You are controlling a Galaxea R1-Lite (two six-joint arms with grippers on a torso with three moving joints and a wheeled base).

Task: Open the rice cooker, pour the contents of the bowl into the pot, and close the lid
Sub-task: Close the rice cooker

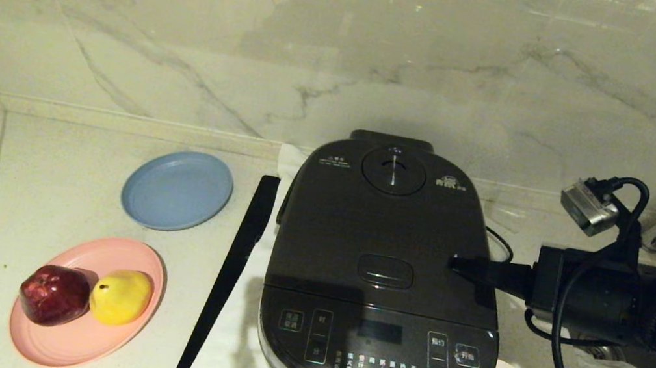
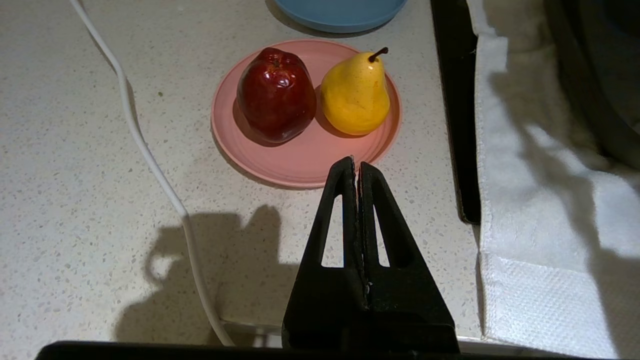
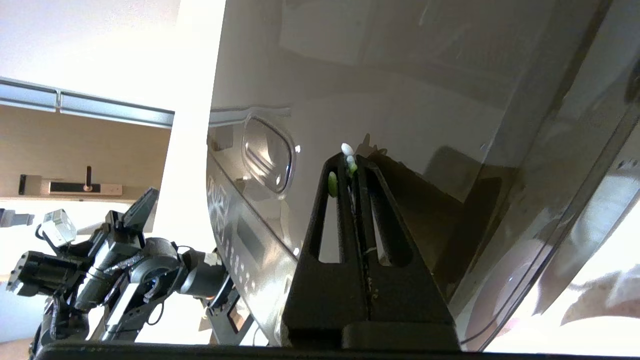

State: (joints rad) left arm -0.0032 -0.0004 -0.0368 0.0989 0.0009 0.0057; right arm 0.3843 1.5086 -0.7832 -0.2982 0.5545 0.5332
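Where marble wall (image 1: pixel 195 25) meets speckled counter (image 1: pixel 60 168), closed rice cooker (image 1: pixel 383 272), right hand (image 1: pixel 457 264) shut, empty

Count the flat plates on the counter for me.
2. The blue plate lies left of the cooker, toward the wall. The pink plate lies nearer the robot and holds an apple and a pear. More could hide behind the cooker.

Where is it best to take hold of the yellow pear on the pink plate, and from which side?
Probably grip the pear across its wide lower body, coming from above. It stands upright on the pink plate, and the red apple sits close on one side, so a sideways approach is crowded.
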